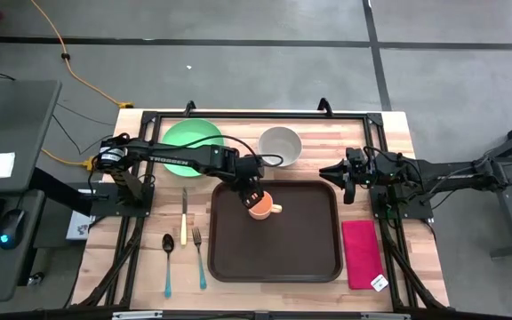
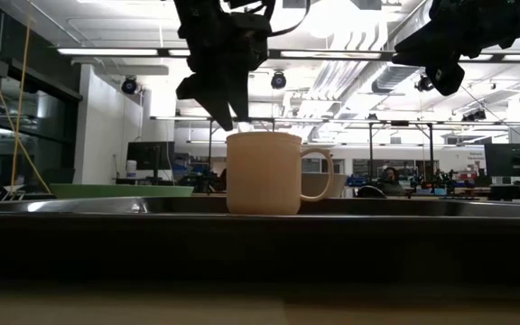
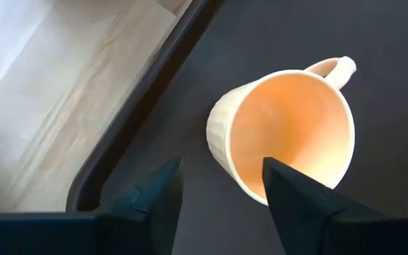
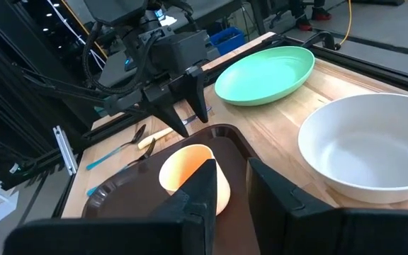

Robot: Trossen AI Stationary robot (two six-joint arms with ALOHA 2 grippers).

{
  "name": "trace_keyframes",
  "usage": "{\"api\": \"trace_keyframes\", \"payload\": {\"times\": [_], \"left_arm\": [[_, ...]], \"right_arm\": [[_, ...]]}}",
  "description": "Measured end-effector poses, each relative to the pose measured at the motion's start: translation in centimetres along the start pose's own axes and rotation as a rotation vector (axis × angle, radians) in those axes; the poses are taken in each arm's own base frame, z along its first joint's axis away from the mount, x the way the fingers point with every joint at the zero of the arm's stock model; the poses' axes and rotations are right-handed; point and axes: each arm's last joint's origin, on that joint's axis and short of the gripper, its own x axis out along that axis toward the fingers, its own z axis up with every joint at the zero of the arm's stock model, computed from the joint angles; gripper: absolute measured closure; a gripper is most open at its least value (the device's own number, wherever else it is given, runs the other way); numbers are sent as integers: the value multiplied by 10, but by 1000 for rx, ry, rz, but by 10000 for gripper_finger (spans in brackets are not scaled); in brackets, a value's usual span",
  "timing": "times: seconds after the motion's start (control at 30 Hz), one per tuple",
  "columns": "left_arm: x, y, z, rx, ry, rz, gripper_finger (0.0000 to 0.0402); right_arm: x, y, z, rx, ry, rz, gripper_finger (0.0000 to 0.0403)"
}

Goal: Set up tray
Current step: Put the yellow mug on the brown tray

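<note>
Orange mug [image 1: 260, 207] stands upright on the tray [image 1: 276, 267] under the left tool [image 1: 250, 196], fingers apart, beside white bowl [image 1: 280, 145].

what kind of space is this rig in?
Likely a robotics lab or open workshop: a butcher-block table on bare concrete, a desk with keyboard and mouse beside it, and rows of monitors under exposed ceiling ducts beyond.

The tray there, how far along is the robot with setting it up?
Done so far: an orange mug stands upright on the tray. In hand: nothing; the left gripper sits open just above the mug's rim, while the right gripper waits beside the tray. Left, probably: the green plate, white bowl, knife, fork, spoon and pink napkin all lie off the tray.
</note>
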Motion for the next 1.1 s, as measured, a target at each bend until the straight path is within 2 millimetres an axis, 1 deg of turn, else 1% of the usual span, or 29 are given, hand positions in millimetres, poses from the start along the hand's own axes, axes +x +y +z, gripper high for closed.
{"api": "trace_keyframes", "payload": {"times": [0.2, 0.37, 0.5, 0.57, 0.63, 0.73, 0.8, 0.87, 0.93, 1.0, 1.1], "left_arm": [[0, -1, 0, 20, 10, -17, 153], [1, -1, 0, 21, 11, -15, 149], [11, 0, -3, 21, 33, -2, 149], [17, -2, 0, 20, 15, -14, 149], [22, 0, -3, 12, 53, 5, 150], [26, -1, -1, 12, 41, 1, 154], [28, 0, -3, 12, 68, 19, 157], [35, -2, 0, 12, 47, 8, 160], [38, 0, -3, 13, 78, 27, 164], [43, -2, 0, 13, 57, 13, 167], [50, -1, -3, 13, 96, 29, 173]], "right_arm": [[0, 0, 0, 0, 0, 0, 347], [0, 0, 0, 3, 0, 0, 344], [0, 0, 0, 3, 0, 0, 345], [0, 0, 0, 3, 0, 0, 347], [0, 0, 0, 3, 0, -1, 347], [0, 0, 0, 3, 2, -2, 346], [0, 0, 0, 3, 2, -2, 345], [0, 0, 0, 3, 5, -3, 346], [0, 0, 0, 3, 4, -4, 346], [0, 0, 0, 3, 2, -9, 345], [0, 0, 0, 2, 2, -10, 345]]}}
